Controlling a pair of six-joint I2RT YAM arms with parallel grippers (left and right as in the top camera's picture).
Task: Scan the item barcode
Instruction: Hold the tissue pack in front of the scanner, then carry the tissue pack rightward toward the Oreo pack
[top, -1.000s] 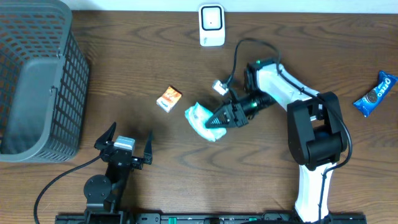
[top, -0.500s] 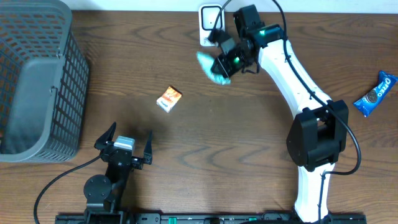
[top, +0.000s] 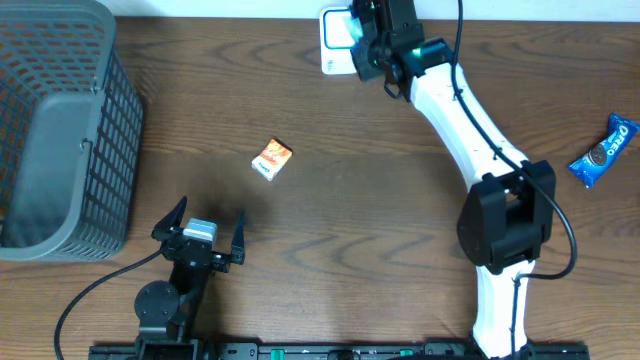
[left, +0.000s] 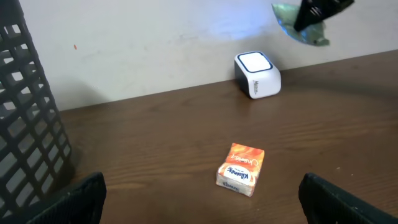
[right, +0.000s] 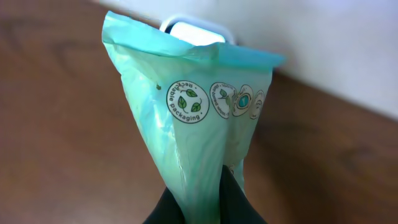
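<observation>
the right gripper (right: 205, 198) is clenched on one end of a green plastic packet (right: 193, 124), holding it in the air over the white barcode scanner (left: 257, 73) at the table's far edge. the left gripper (top: 205, 224) rests spread wide, empty.

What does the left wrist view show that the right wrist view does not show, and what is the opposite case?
Only the left wrist view: the dark basket at the left, the orange packet lying flat, and the wide-open left end effector at the bottom corners. Only the right wrist view: the round leaf emblems printed on the green bag, too small to see from the other side. Both: the green bag gripped by the right end effector, and the white scanner.
</observation>
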